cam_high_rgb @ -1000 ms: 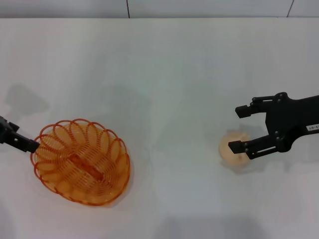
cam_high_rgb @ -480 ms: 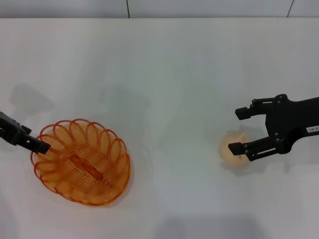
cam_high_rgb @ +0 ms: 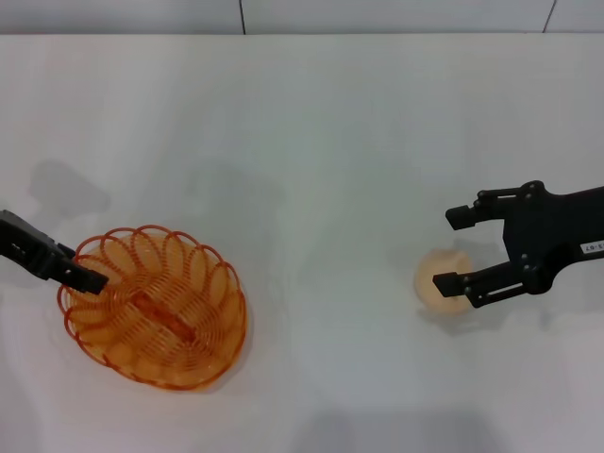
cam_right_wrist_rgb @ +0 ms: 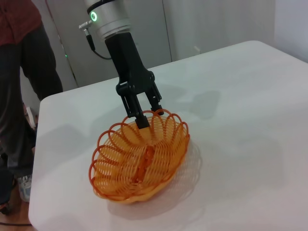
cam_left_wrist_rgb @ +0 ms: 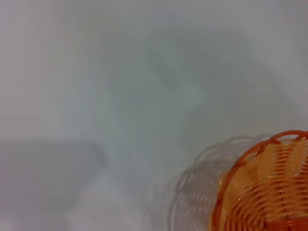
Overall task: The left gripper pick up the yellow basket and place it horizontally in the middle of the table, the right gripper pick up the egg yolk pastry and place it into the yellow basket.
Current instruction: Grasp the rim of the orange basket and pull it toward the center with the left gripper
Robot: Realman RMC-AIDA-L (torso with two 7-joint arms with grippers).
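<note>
The yellow basket sits at the left front of the white table, its long axis slanted. My left gripper reaches in from the left, over the basket's left rim. In the right wrist view the left gripper is open, with one finger inside the rim of the basket and one outside. The basket's rim also shows in the left wrist view. The egg yolk pastry lies on the table at the right. My right gripper is open over it; its nearer finger overlaps the pastry.
In the right wrist view a person in dark trousers stands beside the table's edge, beyond the left arm. A wide stretch of bare white tabletop lies between the basket and the pastry.
My left gripper has moved right, from just outside the basket to over its left rim. The right gripper, the basket and the pastry have hardly moved.
</note>
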